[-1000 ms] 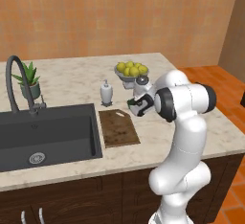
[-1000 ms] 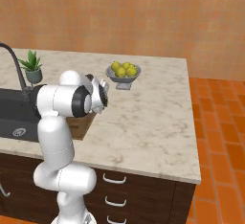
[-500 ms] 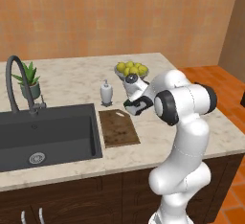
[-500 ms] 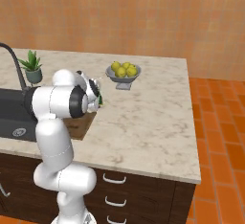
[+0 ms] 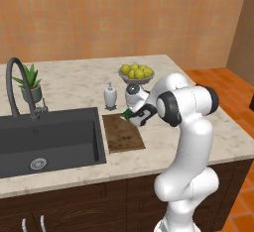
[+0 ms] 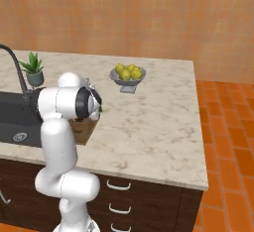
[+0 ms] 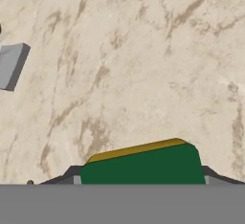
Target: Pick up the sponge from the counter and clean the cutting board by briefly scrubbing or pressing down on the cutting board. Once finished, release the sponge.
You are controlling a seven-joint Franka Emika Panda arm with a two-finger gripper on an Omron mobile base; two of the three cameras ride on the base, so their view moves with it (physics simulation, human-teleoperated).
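Hand view: the gripper pinches the sponge between its fingers, above bare counter. Step in hand: carrying the sponge to the cutting board. Next move: lower and press the sponge onto the board.

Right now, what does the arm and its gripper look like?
Glossy white rounded arm links with dark bands at the joints, on a bulbous white base. The gripper is a small white hand with dark finger tips. No cables or markings visible.
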